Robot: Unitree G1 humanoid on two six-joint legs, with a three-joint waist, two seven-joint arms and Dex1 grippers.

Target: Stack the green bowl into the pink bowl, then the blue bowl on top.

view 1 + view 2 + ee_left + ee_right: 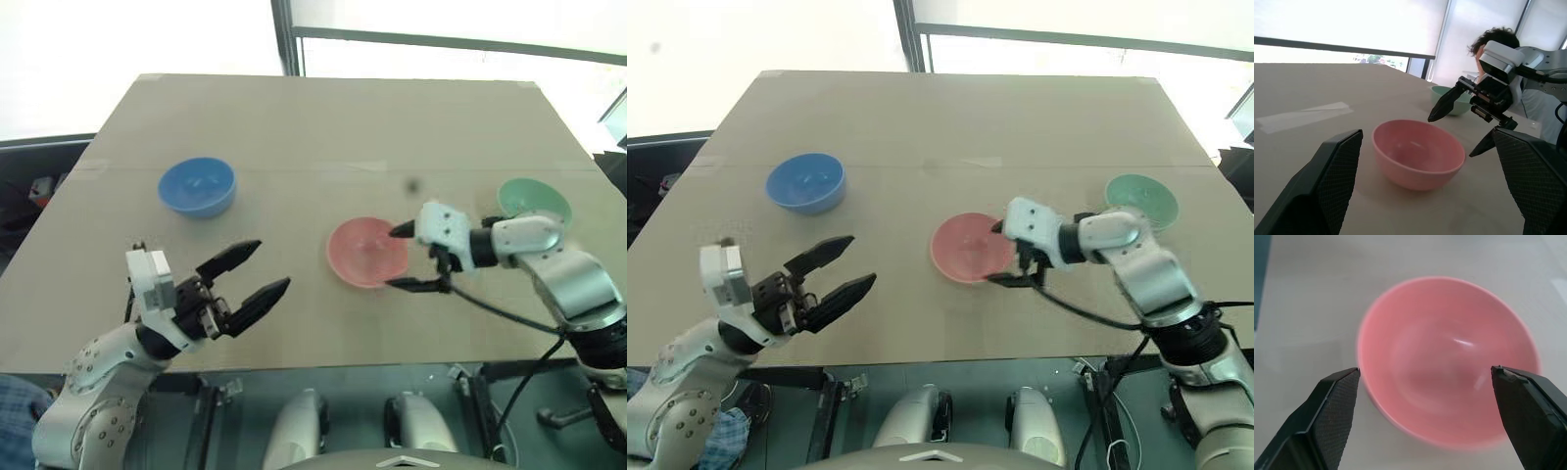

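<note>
With both claws spread wide and gripping nothing, you have no bowl in hand yet. Your right gripper (pixel 411 258) hangs at the near-right rim of the pink bowl (pixel 364 252), one finger above the rim and one below by the table (pixel 323 127), jaws released; the right wrist view looks straight down into the empty pink bowl, framed between the two fingers. Green bowl (pixel 534 203) sits behind that forearm, farther right and a bit toward the far edge, close to the table's right side, upright, nothing in it. So from the right claw the green bowl lies back along its own arm, outward to the right, not ahead of the fingers. That's the relation to fix: the claw points left at pink, the target is the other way. Right arm is clearly the nearer one to green.

Left gripper (pixel 242 279) floats low over the near-left part of the table, released too, aimed across at the pink bowl. Blue bowl (pixel 197 186) rests beyond it on the left half, well apart from the other two, closest to the left arm. A person shows past the green bowl in the left wrist view.
</note>
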